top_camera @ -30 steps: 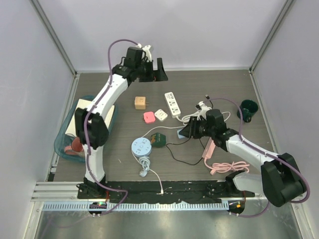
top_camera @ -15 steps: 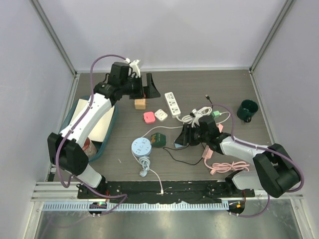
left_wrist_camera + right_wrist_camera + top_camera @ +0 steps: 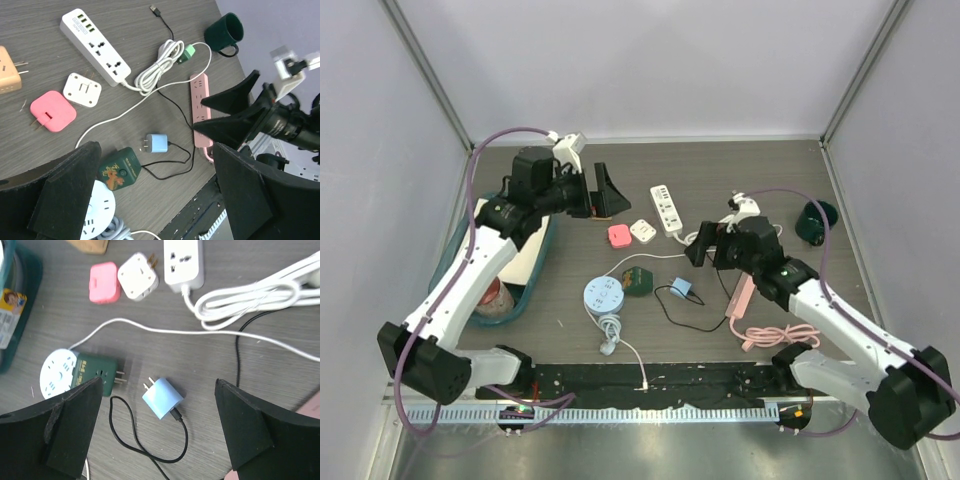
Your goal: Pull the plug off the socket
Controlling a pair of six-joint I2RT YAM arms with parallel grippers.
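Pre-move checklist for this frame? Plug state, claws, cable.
1. Light blue cube charger plug out of every socket: ok, prongs bare, lying on the grey table.
2. Right claw empty: ok, open above the plug.
3. Left claw empty: ok, open, away from the plug.
4. Thin black cable clear of the right claw: ok, it loops on the table below it.
5. Dark green adapter unplugged: ok, prongs bare, beside the round pale socket hub.
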